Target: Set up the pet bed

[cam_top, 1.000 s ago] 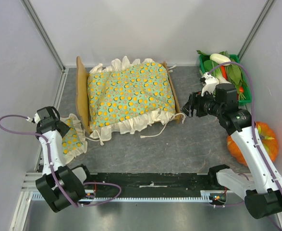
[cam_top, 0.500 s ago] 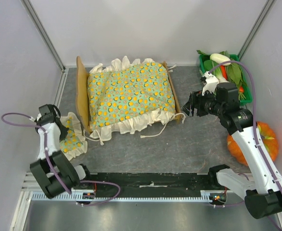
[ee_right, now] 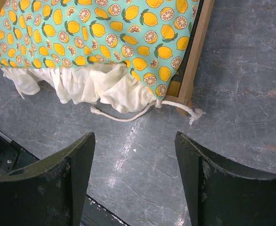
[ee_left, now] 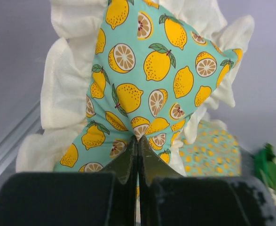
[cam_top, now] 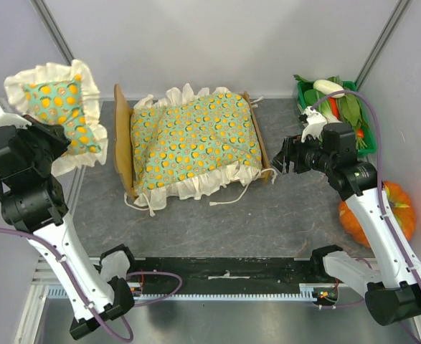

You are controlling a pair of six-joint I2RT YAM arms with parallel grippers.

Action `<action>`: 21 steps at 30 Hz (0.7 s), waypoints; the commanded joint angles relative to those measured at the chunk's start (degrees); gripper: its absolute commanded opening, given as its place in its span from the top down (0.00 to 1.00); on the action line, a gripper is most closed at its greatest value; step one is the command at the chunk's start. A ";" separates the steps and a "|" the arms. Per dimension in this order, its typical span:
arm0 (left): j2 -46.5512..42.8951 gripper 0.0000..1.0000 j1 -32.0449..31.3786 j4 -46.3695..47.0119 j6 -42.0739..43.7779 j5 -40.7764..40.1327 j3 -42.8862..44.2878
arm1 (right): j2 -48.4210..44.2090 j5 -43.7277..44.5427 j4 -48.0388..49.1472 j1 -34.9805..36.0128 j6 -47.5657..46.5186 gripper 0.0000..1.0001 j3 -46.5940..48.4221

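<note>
Green lemon-print fabric of the small pillow point(cam_top: 56, 107) is clamped in the left gripper's point(ee_left: 138, 146) closed jaws, high beside the pet bed point(cam_top: 260, 143), which sits mid-scene. The pillow should be laid flat on the cushion point(cam_top: 196, 143) against the headboard point(cam_top: 121, 129). The right gripper point(ee_right: 134, 150) hovers with jaws apart.

Left pincer point(cam_top: 50, 135) holding frilled pillow point(cam_top: 56, 104) aloft, green cushion point(cam_top: 192, 140) on pet bed point(cam_top: 123, 140), right pincer point(cam_top: 282, 159) nearby
</note>
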 commanded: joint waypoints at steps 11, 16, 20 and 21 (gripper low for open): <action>25.47 0.98 -38.73 1.63 -9.76 -2.37 18.90 | -0.45 0.80 1.15 0.10 2.14 0.24 1.63; 31.12 0.98 -40.84 4.78 -12.92 -11.79 15.30 | -1.33 1.07 0.80 0.10 2.31 0.24 1.54; 33.93 0.98 -40.93 6.03 -14.15 -19.52 13.09 | -1.42 1.68 0.27 0.10 1.79 0.24 1.63; 35.07 0.98 -40.93 5.16 -15.55 -20.58 12.74 | -1.24 1.77 0.27 0.10 1.61 0.24 1.54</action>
